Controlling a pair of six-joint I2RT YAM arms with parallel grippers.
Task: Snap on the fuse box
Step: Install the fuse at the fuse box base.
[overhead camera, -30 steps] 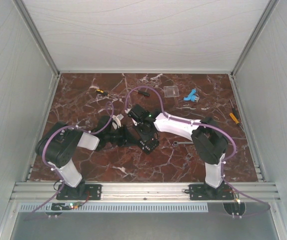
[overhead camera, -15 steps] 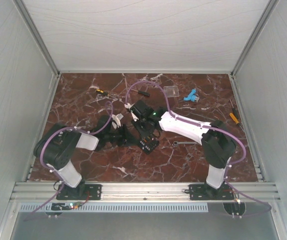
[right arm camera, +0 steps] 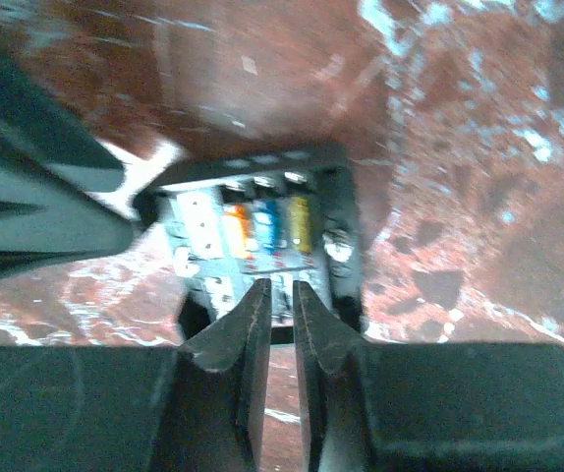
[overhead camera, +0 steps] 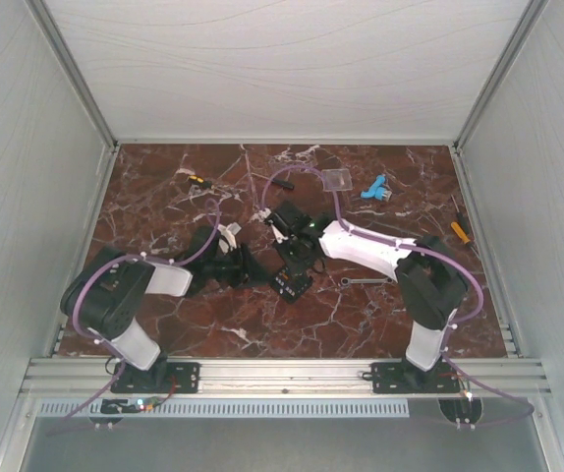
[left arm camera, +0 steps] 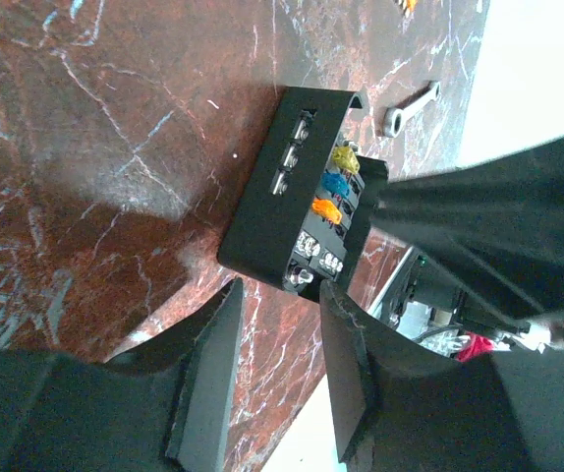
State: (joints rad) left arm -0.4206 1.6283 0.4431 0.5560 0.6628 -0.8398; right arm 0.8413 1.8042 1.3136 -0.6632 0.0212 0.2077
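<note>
Fuse box (left arm camera: pixel 307 197) lies on the marble table (overhead camera: pixel 164 197) between my grippers. My left gripper (left arm camera: pixel 280 324) gapes apart just beside it, holding nothing. My right gripper (right arm camera: pixel 280 320) is nearly closed, empty, above it.

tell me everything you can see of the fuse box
The fuse box is a small black plastic square lying flat on the marble table between both arms. Its open face shows yellow, blue and orange fuses in a row, plus metal terminals. The left end effector is open just short of it; the right end effector hangs over its edge, contact unclear.
</note>
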